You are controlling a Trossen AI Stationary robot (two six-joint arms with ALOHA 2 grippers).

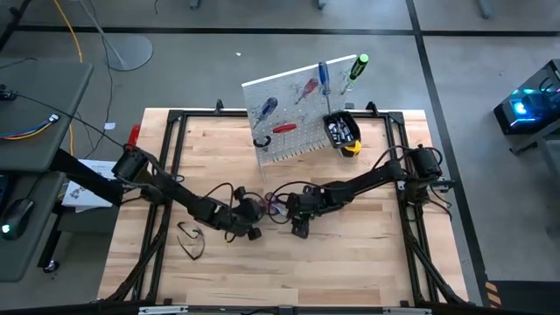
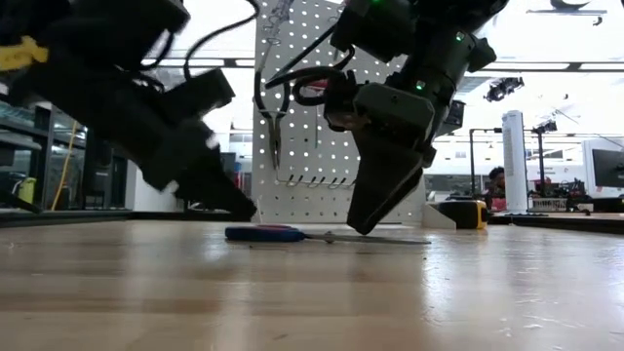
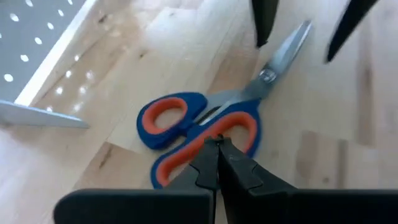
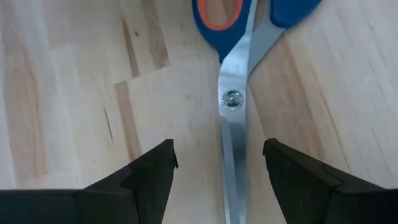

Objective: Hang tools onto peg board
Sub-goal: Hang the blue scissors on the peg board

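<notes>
Shut left claw [image 3: 217, 163] touches the blue-orange scissors [image 3: 205, 124] lying flat beside the peg board [image 3: 37, 50].

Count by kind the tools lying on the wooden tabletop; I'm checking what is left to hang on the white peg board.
Blue-and-orange-handled steel scissors: 1
Yellow-and-black tape measure: 1
Total: 2

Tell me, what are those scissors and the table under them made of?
The scissors: the blades look like bare polished steel, grey and shiny with a round pivot screw; the handles seem to be blue plastic with softer-looking orange lining inside the loops, possibly rubber. The table appears to be pale wood, likely butcher-block planks, judging by the visible grain, darker streaks and seams between strips, with a smooth, slightly glossy finish.
</notes>
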